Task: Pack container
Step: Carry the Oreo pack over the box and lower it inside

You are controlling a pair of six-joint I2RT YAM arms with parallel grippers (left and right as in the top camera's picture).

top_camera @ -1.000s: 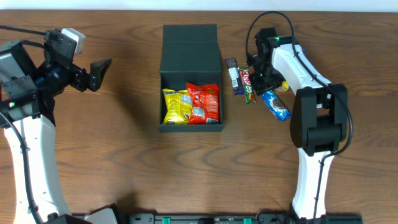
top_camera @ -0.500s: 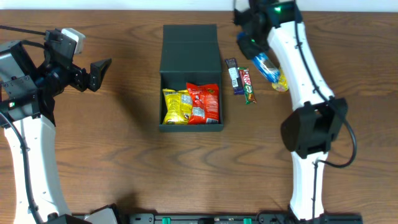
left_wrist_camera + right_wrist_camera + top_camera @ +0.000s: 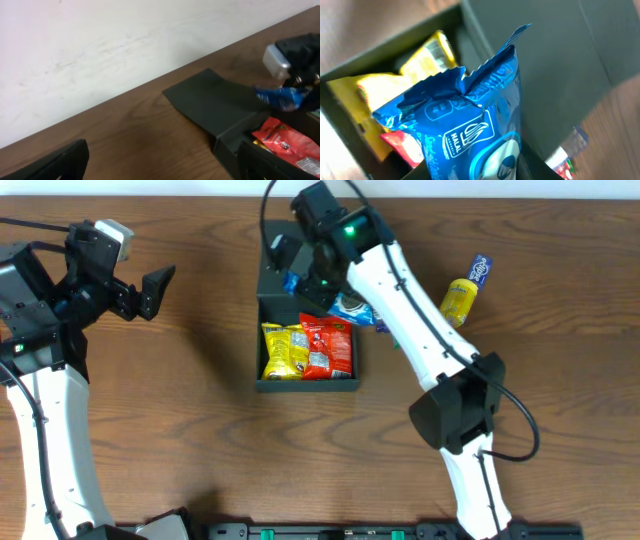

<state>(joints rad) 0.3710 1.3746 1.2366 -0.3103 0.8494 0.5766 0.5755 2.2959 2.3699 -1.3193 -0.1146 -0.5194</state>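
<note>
The container (image 3: 305, 385) is a dark box with its flat lid (image 3: 303, 252) lying open behind it. Inside lie a yellow packet (image 3: 283, 350) and a red packet (image 3: 328, 345). My right gripper (image 3: 318, 285) is shut on a blue snack packet (image 3: 352, 307) and holds it over the back of the box, at the lid hinge. The right wrist view shows the blue packet (image 3: 470, 115) above the yellow packet (image 3: 375, 87) and the lid (image 3: 555, 65). My left gripper (image 3: 150, 288) is open and empty, left of the box; in its own view (image 3: 160, 167) it faces the lid (image 3: 215, 100).
A yellow can and a small blue packet lie on the table right of the box. Snack bars (image 3: 378, 323) beside the box's right wall are mostly hidden under my right arm. The table is brown wood.
My right arm has swung left from the table's right side, carrying the blue packet to a spot over the box. The left arm has barely moved.
</note>
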